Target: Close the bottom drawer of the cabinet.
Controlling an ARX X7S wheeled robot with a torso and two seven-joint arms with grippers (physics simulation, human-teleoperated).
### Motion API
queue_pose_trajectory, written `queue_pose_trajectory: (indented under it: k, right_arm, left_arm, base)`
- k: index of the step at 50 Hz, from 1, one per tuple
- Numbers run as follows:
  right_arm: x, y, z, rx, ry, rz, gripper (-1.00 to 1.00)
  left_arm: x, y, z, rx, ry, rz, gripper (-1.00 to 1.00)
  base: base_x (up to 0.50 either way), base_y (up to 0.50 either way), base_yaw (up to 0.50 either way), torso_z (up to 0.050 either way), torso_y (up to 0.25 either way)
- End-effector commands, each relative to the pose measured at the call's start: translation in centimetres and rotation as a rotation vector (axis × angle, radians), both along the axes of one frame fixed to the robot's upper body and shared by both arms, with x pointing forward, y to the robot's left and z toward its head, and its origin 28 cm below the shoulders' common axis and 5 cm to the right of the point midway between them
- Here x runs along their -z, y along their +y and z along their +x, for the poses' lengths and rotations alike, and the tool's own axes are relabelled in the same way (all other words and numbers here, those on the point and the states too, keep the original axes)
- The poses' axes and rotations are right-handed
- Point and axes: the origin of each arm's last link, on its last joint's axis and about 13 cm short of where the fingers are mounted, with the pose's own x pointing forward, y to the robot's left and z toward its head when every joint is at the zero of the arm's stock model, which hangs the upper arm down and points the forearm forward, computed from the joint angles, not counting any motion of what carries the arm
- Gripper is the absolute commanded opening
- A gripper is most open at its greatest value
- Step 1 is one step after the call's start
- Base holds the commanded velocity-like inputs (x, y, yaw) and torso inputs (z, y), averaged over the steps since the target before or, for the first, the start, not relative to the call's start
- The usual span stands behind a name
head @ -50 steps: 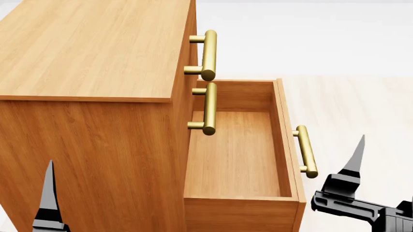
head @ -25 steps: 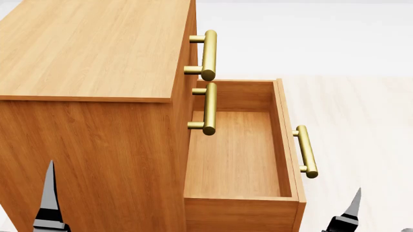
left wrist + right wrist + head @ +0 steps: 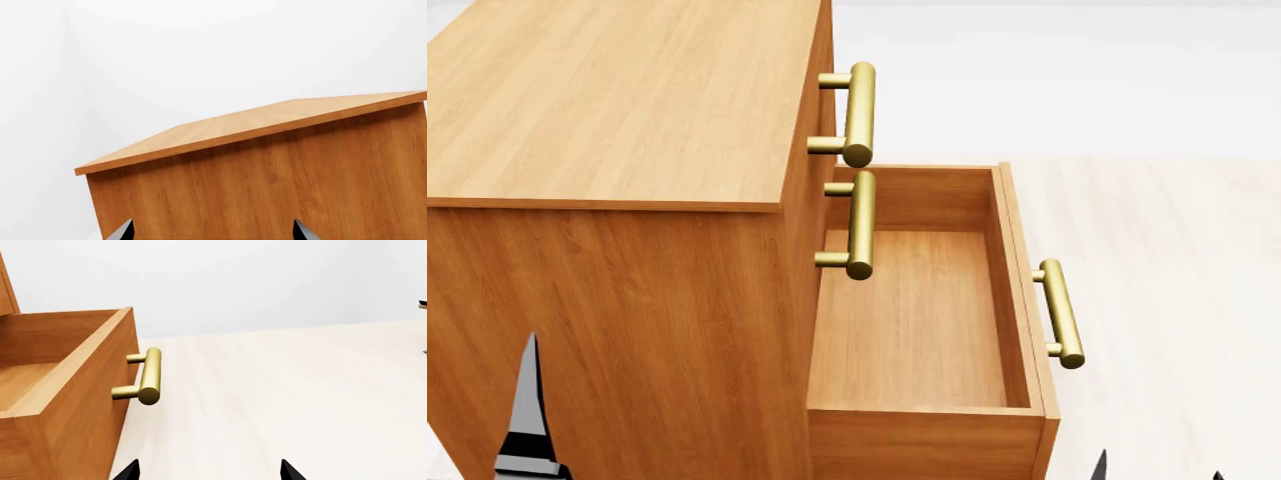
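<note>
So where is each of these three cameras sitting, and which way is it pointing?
Head view: on the robot's head, looking down over the cabinet and its open bottom drawer; the left tool tip shows, the right barely.
Left wrist view: by the left tool, facing the cabinet's plain side; only fingertips show.
Right wrist view: by the right tool, facing the drawer's front and brass handle.
Head and right wrist views share the drawer and handle.

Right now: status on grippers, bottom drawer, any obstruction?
Both grippers empty, open, clear of the cabinet. Bottom drawer pulled fully out, nothing inside, brass handle untouched. Right gripper faces the drawer front, nothing between.
</note>
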Motion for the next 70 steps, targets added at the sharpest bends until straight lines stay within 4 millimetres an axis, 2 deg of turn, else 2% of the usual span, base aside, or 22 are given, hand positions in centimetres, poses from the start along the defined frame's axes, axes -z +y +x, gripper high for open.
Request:
queue_pose_trajectory:
  k: [1,27,48,53,61,70]
  right_arm:
    - [1.6,0.7,0.2,-0.052,0.041,-0.02,1.0]
    - [0.6,2.8,2.8,-0.157,0.066,-0.072,1.0]
    - [-0.9,4.8,3.3,-0.254,0.049,-0.121,1.0]
    - [-0.9,4.5,4.0,-0.221,0.055,-0.083,1.0]
    - [-0.9,5.4,5.1,-0.225,0.063,-0.073,1.0]
    - [-0.2,6.1,5.1,-0.244,0.08,-0.074,1.0]
  left_arm:
    - [0.0,0.0,0.0,0.001,0.001,0.0,1.0]
    - [0.2,-0.2,0.0,0.007,0.004,0.003,1.0]
    - [0.2,-0.2,-0.1,0.008,0.006,0.005,1.0]
    - [0.3,-0.2,-0.1,0.011,0.006,0.005,1.0]
    - [0.3,-0.3,-0.1,0.013,0.008,0.004,1.0]
    - [0.3,-0.3,0.0,0.013,0.005,0.007,1.0]
  base:
    - [0.0,0.0,0.0,0.0,0.0]
    - [0.0,0.0,0.0,0.0,0.0]
    - [0.01,0.0,0.01,0.0,0.0]
    - [0.0,0.0,0.0,0.0,0.0]
    - [0.0,0.0,0.0,0.0,0.0]
    - [0.0,0.0,0.0,0.0,0.0]
